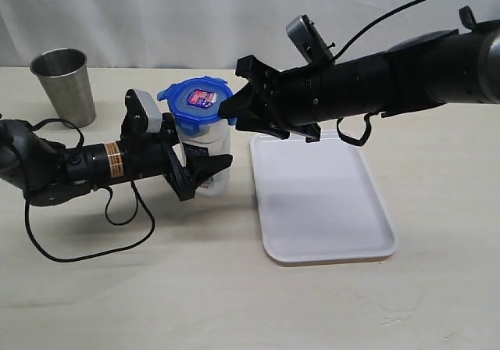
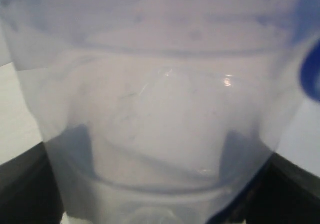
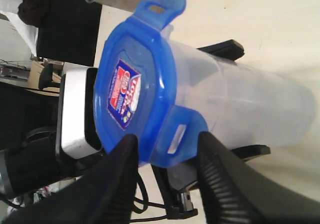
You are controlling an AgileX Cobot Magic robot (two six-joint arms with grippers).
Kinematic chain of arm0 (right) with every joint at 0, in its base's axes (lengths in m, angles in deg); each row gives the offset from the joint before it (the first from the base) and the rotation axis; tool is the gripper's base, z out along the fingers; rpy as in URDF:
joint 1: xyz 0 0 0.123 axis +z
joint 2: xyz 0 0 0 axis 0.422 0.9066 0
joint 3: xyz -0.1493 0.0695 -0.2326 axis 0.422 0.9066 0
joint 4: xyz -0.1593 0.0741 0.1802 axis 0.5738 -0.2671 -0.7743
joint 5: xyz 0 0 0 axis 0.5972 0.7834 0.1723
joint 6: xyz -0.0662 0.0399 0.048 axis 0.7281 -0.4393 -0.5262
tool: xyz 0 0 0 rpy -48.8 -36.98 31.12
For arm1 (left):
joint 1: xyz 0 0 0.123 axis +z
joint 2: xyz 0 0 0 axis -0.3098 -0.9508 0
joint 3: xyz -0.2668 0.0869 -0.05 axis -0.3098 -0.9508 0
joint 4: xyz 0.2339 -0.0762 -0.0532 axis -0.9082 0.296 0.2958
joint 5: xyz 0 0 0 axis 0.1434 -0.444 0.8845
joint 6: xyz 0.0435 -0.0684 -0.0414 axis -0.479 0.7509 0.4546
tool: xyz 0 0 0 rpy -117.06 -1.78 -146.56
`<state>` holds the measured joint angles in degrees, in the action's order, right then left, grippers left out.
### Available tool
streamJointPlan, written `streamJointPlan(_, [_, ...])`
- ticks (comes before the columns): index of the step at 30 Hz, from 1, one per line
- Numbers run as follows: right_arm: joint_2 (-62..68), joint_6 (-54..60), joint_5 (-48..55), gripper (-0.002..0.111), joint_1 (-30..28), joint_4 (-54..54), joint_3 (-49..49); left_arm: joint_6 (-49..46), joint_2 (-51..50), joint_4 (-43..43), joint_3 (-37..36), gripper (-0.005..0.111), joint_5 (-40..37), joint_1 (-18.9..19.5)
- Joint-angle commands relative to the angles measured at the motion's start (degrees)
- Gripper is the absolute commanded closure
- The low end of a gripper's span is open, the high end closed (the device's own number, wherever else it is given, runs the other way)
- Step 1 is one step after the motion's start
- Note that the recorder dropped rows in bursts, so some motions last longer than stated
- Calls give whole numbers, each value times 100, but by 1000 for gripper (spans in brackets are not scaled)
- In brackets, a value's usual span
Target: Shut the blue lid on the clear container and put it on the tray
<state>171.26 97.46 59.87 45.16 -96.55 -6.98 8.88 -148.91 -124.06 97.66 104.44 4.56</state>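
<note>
Blue lid [image 1: 201, 100], labelled on top, caps clear container [image 1: 219, 143] clamped in left jaws; right jaws closing.

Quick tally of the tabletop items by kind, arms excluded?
Lid: 1, blue lid
Container: 1, clear container
Cup: 1, steel cup
Tray: 1, white tray
Total: 4
</note>
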Motion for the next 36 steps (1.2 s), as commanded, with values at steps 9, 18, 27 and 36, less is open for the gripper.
streamJointPlan(9, [405,598,-112,88,59,-159,76,-93,5,-456,-10,107,220,-115])
streamJointPlan(18, [698,952,294,88,59,-706,76,-93,5,-474,-10,107,220,-115])
streamJointPlan(27, [496,1002,255,88,46,-138,76,-183,5,-424,-10,107,220,-115])
streamJointPlan(36, [-188,1146,126,84,46,1181,76,-560,5,-457,-10,107,205,-115])
